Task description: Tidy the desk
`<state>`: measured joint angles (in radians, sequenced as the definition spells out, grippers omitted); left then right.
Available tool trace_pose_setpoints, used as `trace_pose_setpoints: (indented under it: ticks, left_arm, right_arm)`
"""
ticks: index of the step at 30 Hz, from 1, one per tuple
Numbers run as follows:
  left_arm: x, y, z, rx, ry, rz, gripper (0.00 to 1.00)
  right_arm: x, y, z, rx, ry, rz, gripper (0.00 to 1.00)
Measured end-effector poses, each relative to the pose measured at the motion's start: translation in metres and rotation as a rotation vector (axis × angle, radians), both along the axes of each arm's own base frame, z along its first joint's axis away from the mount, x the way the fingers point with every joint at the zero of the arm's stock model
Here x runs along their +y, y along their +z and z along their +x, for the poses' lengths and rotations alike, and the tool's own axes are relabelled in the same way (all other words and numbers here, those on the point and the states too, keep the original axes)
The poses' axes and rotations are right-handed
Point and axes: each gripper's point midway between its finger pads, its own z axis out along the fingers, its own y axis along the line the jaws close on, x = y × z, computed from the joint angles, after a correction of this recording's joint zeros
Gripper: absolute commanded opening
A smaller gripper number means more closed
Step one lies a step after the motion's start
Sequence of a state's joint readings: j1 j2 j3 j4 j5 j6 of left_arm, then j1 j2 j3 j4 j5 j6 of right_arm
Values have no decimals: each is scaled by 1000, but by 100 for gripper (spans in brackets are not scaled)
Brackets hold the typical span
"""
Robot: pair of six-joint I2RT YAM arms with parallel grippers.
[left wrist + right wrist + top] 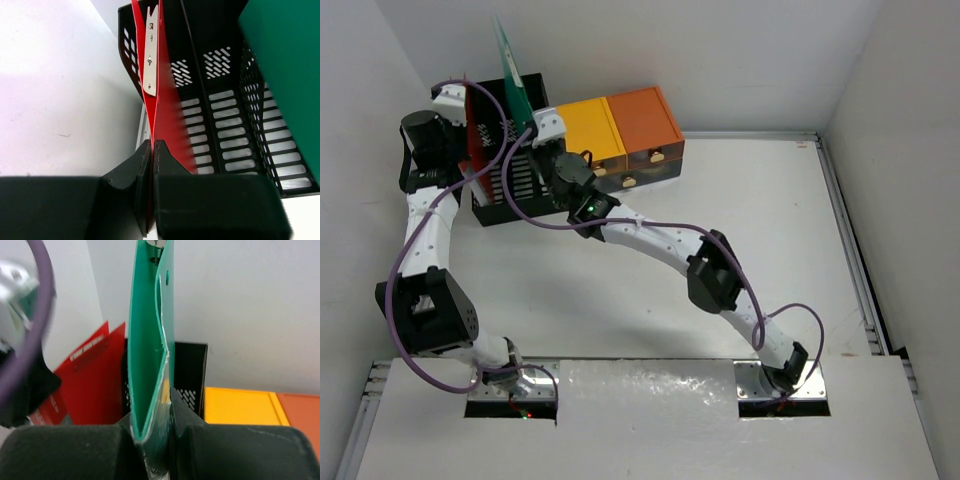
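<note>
White, flat desk w/ thin metal rim spans the view beneath both arms; at its far-left corner, by black rack, L gripper clamps red folder, R gripper clamps green folder.

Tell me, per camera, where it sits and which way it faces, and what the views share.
Top external: above and behind the bases, looking down on the desk; left arm and right arm show from base to wrist, reaching to the black file rack.
Left wrist: on the left gripper, looking along jaws shut on the red folder, into the rack.
Right wrist: on the right gripper, looking past jaws shut on the green folder, toward the back wall.
Shared: all three show both folders and the rack.
</note>
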<state>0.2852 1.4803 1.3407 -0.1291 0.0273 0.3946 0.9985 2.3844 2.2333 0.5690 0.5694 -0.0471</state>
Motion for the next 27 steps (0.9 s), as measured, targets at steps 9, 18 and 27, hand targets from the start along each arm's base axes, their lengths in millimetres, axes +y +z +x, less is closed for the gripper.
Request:
trace_pose_setpoints:
  ticks: [9, 18, 27]
  left_arm:
    - [-2, 0, -1, -5, -13, -2, 0]
    - [-2, 0, -1, -9, -16, -1, 0]
    - [-2, 0, -1, -9, -16, -2, 0]
  right_arm:
    - [9, -80, 35, 70, -29, -55, 0]
    - [-4, -89, 19, 38, -22, -52, 0]
    - [-7, 0, -57, -158, 29, 49, 0]
